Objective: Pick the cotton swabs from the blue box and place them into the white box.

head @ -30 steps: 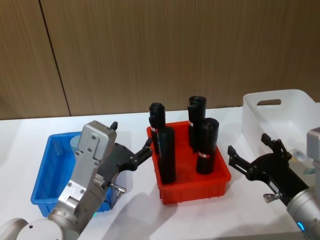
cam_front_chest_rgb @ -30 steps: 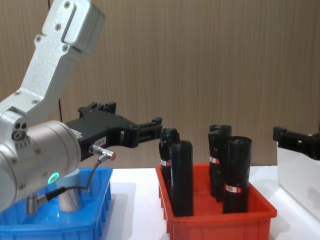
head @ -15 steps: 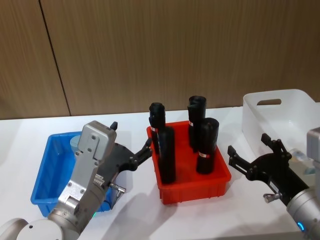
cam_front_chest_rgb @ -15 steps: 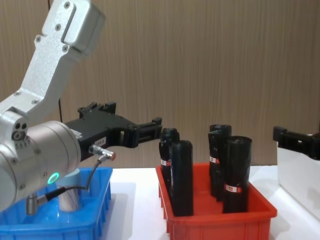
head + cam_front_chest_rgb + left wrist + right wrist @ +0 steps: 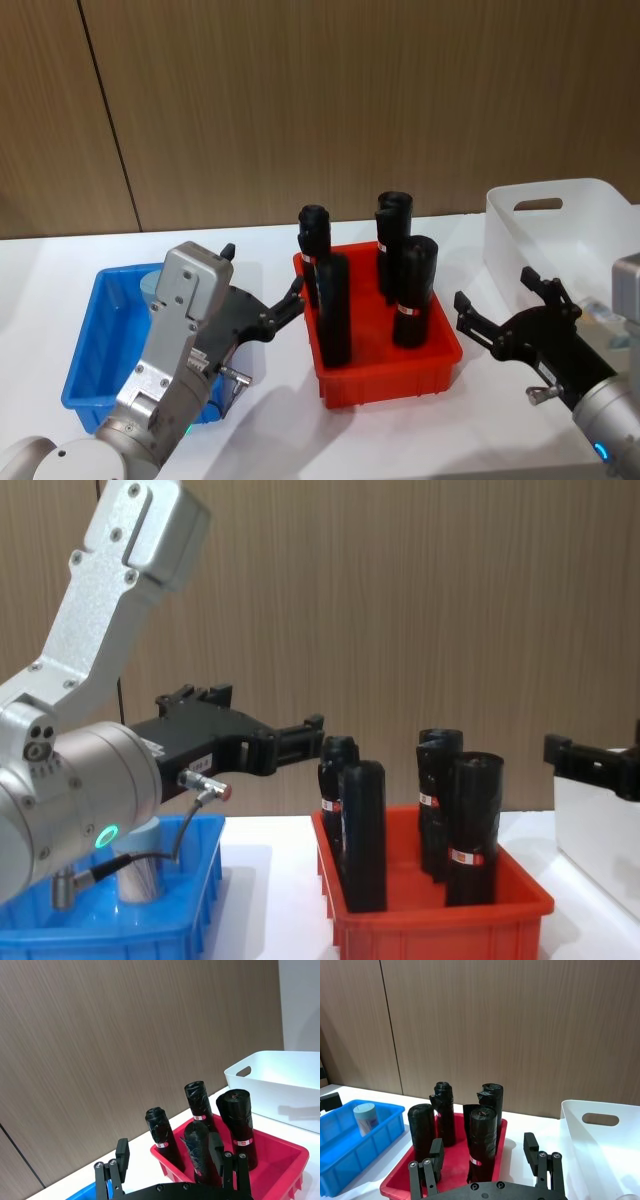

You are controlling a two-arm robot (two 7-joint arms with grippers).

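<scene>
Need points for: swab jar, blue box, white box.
cotton swab jar [image 5: 365,1122], right wrist view, jar body below the lid.
blue box [image 5: 90,340], head view, its left wall.
white box [image 5: 545,238], head view, wall under the handle cut-out.

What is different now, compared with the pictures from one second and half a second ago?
Almost nothing. The right gripper, open and empty, edged very slightly toward the red tray. Nothing was gripped or released. The left gripper is as before, open near the blue box. The cotton swabs jar stands in that box as before, and the white box has not moved.
</scene>
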